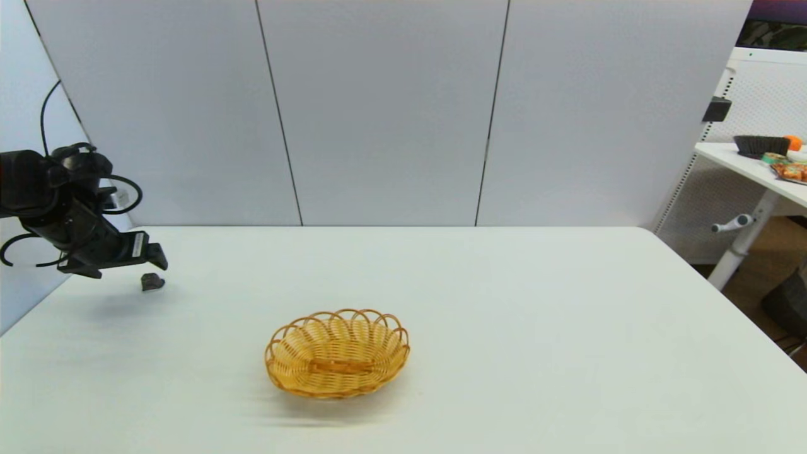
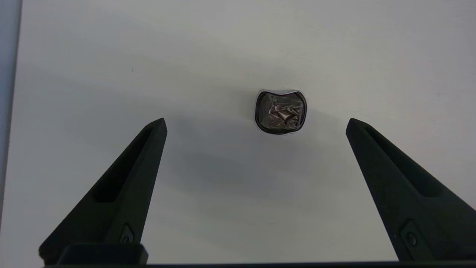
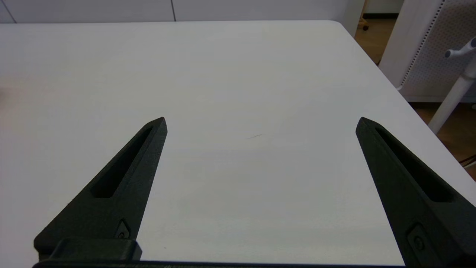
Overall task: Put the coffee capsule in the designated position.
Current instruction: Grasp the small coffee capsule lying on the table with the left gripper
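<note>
So we're pre-grasp | left gripper (image 2: 256, 124) spread wide above tiny dark grey-black tapered coffee capsule (image 2: 280, 111), far left | next: drop, pinch, carry to woven wicker basket (image 1: 337, 353) | right gripper (image 3: 260, 123) idle, released

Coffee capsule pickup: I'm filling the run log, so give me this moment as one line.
left gripper: open, above coffee capsule | capsule: on table, ungrasped | wicker basket: no capsule | right gripper: open, idle

Bare white table (image 1: 504, 315) lies all around the wicker basket (image 1: 337, 353), so a gripper can reach it from any side. Far left of the basket, the coffee capsule (image 1: 152, 282) sits alone, with the left gripper (image 1: 154, 257) spread wide just above it and nothing between.
</note>
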Available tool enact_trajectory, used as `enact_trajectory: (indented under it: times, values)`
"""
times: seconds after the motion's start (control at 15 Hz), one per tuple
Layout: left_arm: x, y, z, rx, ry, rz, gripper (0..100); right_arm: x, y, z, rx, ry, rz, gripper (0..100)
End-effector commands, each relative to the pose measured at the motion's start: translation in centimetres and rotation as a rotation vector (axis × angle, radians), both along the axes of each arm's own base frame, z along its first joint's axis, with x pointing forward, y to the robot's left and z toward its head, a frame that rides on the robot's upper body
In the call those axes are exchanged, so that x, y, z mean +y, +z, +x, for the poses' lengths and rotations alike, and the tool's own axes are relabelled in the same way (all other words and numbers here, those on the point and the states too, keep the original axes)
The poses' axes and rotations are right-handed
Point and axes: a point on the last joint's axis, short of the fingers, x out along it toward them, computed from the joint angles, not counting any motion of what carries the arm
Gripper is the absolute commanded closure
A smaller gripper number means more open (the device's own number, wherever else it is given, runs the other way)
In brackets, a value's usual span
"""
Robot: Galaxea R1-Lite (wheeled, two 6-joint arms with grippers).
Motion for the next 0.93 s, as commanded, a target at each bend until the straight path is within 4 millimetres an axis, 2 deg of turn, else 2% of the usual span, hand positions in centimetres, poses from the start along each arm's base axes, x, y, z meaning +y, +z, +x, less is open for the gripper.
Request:
enact_trajectory:
  times: [0.07,0.6,0.93]
  values:
    - [0.4,-1.1,0.3,0.028,0.007,-0.007,0,0.0,0.0,0.0,0.002,0.000,0.000,0]
    - [0.5,-2.9,1.2,0.062,-0.004,-0.024,0,0.0,0.0,0.0,0.002,0.000,0.000,0]
    - [1.1,-2.8,1.3,0.059,-0.003,-0.014,0,0.0,0.0,0.0,0.000,0.000,-0.001,0]
